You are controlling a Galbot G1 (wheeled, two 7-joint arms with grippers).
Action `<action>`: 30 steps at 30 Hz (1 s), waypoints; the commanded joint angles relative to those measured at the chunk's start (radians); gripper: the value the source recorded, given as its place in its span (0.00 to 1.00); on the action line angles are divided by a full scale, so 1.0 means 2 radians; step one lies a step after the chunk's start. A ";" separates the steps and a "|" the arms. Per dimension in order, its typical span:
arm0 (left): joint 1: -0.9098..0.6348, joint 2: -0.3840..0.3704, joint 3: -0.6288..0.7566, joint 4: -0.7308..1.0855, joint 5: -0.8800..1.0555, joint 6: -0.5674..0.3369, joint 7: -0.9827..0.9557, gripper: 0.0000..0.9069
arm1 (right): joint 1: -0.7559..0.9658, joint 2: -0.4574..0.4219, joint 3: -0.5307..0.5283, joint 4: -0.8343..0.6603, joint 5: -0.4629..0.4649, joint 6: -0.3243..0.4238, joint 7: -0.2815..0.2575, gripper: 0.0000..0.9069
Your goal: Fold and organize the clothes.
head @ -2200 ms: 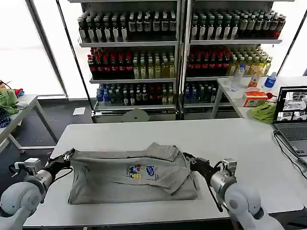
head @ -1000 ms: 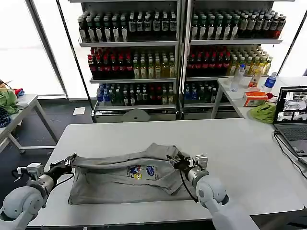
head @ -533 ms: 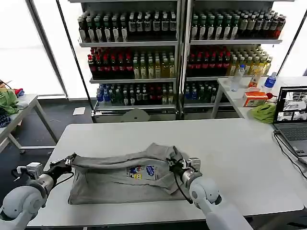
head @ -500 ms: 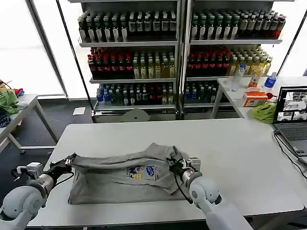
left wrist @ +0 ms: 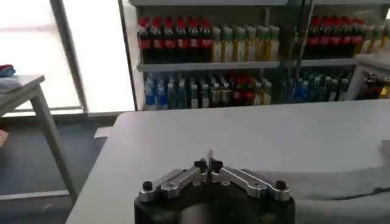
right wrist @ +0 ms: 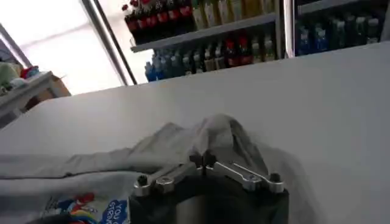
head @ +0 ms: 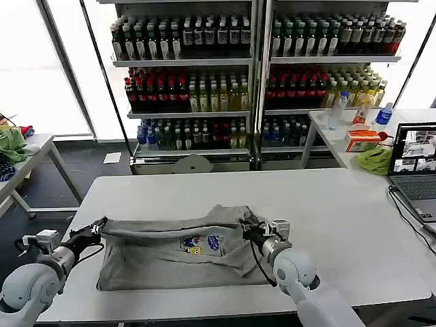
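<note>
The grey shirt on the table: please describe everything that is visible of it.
The grey shirt is light grey, soft fabric, short-sleeved, with a small multicolour chest print. It lies partly folded and wrinkled on the white table, near the front edge. The left tool pinches its left corner; the right tool is shut on a raised fold at its right side.

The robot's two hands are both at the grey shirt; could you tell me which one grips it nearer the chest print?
The right hand, pinching a raised fold beside the print on the shirt; the left hand holds the far corner.
</note>
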 commanded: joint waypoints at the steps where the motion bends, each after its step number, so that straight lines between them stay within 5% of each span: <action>1: 0.001 0.002 -0.004 -0.003 -0.002 0.000 -0.002 0.00 | -0.024 -0.007 0.025 0.069 0.020 0.000 0.004 0.00; 20: 0.087 -0.003 -0.085 -0.072 -0.017 0.041 -0.015 0.00 | -0.164 -0.016 0.089 0.213 0.035 -0.001 0.007 0.00; 30: 0.155 -0.027 -0.114 -0.103 0.006 0.058 -0.012 0.00 | -0.254 -0.028 0.109 0.224 -0.020 0.000 -0.014 0.00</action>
